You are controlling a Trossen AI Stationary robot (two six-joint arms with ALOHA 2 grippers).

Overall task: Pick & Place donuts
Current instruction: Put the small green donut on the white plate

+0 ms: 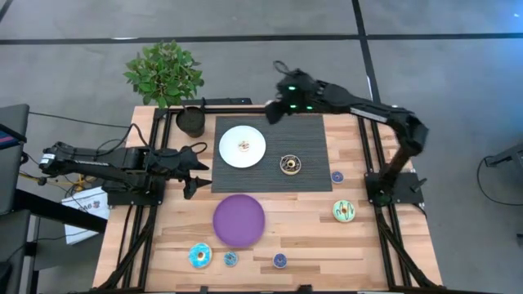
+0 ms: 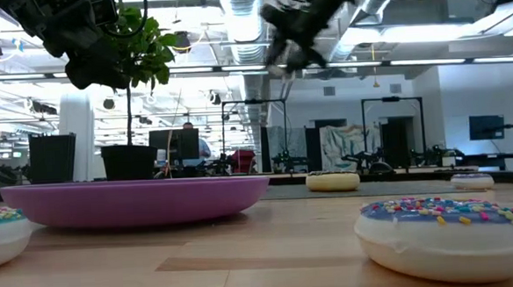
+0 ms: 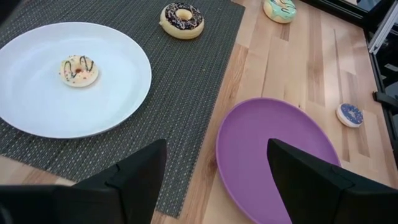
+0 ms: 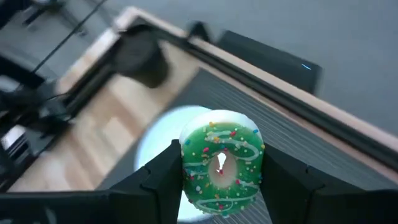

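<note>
My right gripper (image 4: pixel 221 171) is shut on a green-iced donut with sprinkles (image 4: pixel 221 158), high over the far edge of the dark mat (image 1: pixel 282 91), beyond the white plate (image 1: pixel 255 155). A cream mini donut (image 1: pixel 243 146) lies on that plate. A brown-and-cream donut (image 1: pixel 290 164) lies on the mat. A blue mini (image 1: pixel 337 176) and a green-iced donut (image 1: pixel 344 211) lie on the wood at the right. My left gripper (image 1: pixel 196 175) is open and empty at the mat's left edge; its wrist view (image 3: pixel 214 180) shows both plates. My right gripper pinches the green-iced donut between its two fingers, one finger (image 4: pixel 165 177) on each opposite side of the ring's outer rim (image 4: pixel 186 155). The donut stands on edge with its iced face and hole toward the wrist camera, lifted clear above the white plate.
A purple plate (image 1: pixel 239 220) lies near the table's middle front. A blue-iced donut (image 1: pixel 200 256) and two minis (image 1: pixel 231 259) (image 1: pixel 280 260) lie by the near edge. A black pot (image 1: pixel 193 121) and a plant (image 1: pixel 163 72) stand at the far left corner.
</note>
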